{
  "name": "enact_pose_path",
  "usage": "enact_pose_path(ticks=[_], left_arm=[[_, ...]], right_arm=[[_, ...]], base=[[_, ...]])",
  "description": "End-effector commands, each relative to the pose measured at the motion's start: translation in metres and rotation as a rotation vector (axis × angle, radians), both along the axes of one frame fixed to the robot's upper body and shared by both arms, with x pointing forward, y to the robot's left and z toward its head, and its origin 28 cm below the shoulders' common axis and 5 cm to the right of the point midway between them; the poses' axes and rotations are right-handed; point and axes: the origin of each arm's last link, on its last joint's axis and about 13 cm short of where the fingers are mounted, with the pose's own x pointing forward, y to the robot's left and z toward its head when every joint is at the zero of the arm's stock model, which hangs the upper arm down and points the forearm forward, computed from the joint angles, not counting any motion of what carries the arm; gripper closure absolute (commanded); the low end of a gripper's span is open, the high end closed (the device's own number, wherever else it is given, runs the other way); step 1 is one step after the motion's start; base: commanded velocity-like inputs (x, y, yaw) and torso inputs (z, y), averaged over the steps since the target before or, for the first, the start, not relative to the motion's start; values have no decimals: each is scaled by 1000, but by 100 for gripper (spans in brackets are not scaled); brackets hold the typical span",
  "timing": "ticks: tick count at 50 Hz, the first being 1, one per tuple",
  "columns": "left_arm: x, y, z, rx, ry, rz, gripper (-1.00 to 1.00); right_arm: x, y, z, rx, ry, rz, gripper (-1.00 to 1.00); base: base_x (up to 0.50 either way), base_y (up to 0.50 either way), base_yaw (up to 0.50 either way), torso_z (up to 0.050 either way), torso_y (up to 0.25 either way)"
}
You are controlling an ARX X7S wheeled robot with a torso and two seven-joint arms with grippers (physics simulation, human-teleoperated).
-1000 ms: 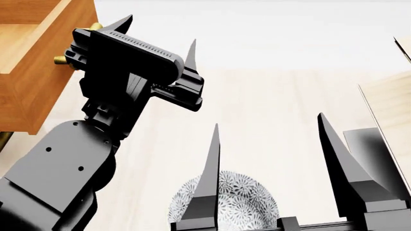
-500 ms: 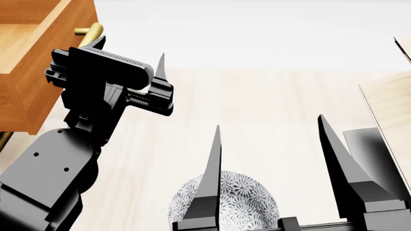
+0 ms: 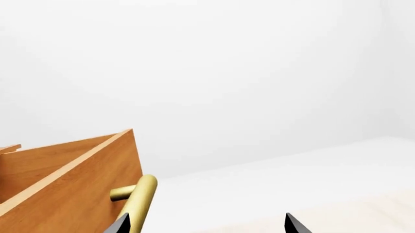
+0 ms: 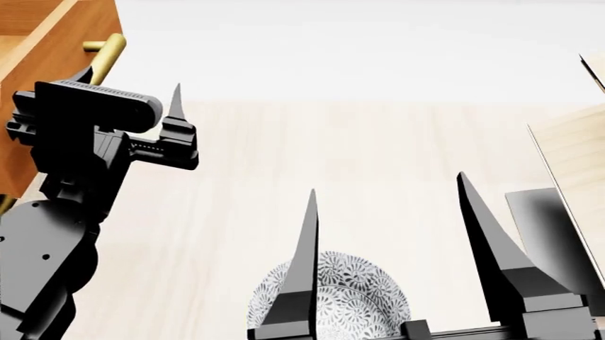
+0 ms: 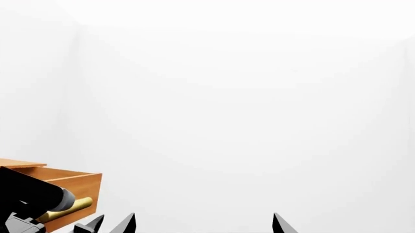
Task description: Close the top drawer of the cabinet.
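The top drawer (image 4: 42, 78) stands pulled out at the upper left of the head view, orange-brown with a brass bar handle (image 4: 106, 49). My left gripper (image 4: 132, 81) is open right at the drawer front, one finger beside the handle. In the left wrist view the drawer front (image 3: 77, 194) and handle (image 3: 139, 201) lie against one fingertip (image 3: 120, 224) of the left gripper (image 3: 206, 225). My right gripper (image 4: 387, 184) is open and empty, low in the middle. The right wrist view shows the drawer (image 5: 75, 187) far from the right gripper (image 5: 202, 224). The rest of the cabinet is mostly out of view.
A patterned bowl (image 4: 355, 301) lies on the pale floor below the right gripper. A pale slanted wooden shelf (image 4: 577, 149) on a black base (image 4: 548, 219) stands at the right. A sliver of a lower brass handle (image 4: 5, 204) shows at the left edge.
My left gripper has moved left and down along the drawer front, uncovering the brass handle. The drawer front has shifted a little to the left. The right gripper barely moved.
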Motion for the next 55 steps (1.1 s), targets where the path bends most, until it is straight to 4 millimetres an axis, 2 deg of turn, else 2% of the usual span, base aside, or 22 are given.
enact_pose_path(ticks=[1,7,13,20,43,55], left_arm=[[-3,27,-6,-8,10,91,-100],[-7,37,-5,-10,7,124,-100],[-11,48,-15,8,26,155,-100],[-15,58,-17,24,33,187,-100],[-26,91,-5,31,22,295,-100],[-33,113,-8,23,45,376,-100]], right_arm=[[1,1,-2,-7,8,6,-100],[1,2,-3,-9,8,9,-100],[1,2,-3,-11,9,10,-100],[1,3,-2,-15,10,11,-100],[1,2,-2,-17,10,9,-100],[1,3,-3,-20,15,12,-100]], base=[[0,0,0,0,0],[0,0,0,0,0],[0,0,0,0,0],[0,0,0,0,0],[0,0,0,0,0],[0,0,0,0,0]])
